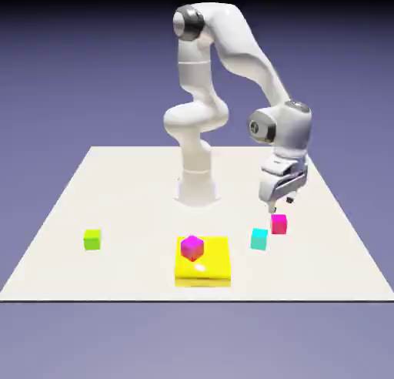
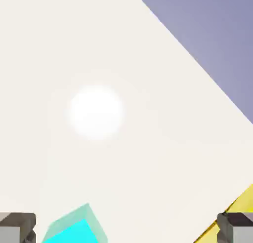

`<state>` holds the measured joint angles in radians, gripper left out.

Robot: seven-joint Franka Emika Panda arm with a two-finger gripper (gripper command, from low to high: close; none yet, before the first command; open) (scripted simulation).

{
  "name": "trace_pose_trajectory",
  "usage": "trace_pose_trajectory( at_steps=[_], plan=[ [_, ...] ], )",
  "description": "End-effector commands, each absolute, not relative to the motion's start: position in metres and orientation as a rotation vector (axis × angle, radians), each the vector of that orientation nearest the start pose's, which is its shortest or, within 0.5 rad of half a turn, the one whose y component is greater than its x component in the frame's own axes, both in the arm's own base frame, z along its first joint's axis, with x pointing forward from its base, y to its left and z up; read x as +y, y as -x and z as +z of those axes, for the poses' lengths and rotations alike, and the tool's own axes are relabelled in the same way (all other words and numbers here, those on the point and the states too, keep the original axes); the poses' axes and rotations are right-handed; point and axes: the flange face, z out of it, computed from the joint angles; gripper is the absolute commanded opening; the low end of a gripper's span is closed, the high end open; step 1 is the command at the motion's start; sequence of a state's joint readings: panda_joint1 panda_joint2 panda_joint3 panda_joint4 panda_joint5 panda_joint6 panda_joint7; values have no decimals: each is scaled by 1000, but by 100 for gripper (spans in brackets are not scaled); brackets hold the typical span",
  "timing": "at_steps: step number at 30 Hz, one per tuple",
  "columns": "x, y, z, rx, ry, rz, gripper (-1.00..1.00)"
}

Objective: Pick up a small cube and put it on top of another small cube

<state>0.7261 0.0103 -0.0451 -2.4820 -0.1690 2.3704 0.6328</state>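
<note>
Fingers (image 1: 281, 204): spread apart, nothing between them; above the tabletop (image 1: 138, 192), near the crimson-pink cube.
Crimson-pink cube (image 1: 278, 224): on the tabletop, exterior view's right, just beside the cyan cube.
Cyan cube (image 1: 259, 239): on the tabletop; partly in the hand view, bottom edge.
Lime-green cube (image 1: 92, 239): on the tabletop, exterior view's left, well apart.
Magenta-purple cube (image 1: 192, 248): on the flat yellow block (image 1: 215, 263).

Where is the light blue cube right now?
In the exterior view, the cyan cube sits right of centre, between the yellow block and the pinkish-red cube.
</note>
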Motion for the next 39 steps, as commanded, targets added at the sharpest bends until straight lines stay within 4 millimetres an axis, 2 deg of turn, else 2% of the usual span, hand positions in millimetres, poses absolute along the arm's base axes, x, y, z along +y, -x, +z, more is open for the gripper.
trace_pose_trajectory(
  at_steps=[1, 7, 13, 14, 18, 19, 20, 24, 25, 29, 32, 34, 36, 39],
  plan=[
    [292, -354, 265, -340, 3321, 101, 0],
    [350, -292, 207, -834, 3460, 387, 0],
    [387, -221, 153, -1373, 3543, 630, 0],
    [387, -221, 153, -1373, 3543, 630, 0],
    [352, -219, 97, -1373, 3543, 630, 0],
    [352, -219, 97, -1373, 3543, 630, -100],
    [352, -219, 97, -1373, 3543, 630, -100],
    [390, -224, 157, -1349, 3547, 610, -100],
    [393, -245, 175, -1242, 3566, 530, -100],
    [315, -349, 193, -1046, 3631, 438, -100],
    [240, -409, 207, -907, 3676, 391, -100],
    [185, -439, 216, -819, 3704, 371, -100],
    [127, -461, 226, -734, 3729, 359, -100],
    [36, -476, 233, -641, 3758, 386, -100]
  ],
)
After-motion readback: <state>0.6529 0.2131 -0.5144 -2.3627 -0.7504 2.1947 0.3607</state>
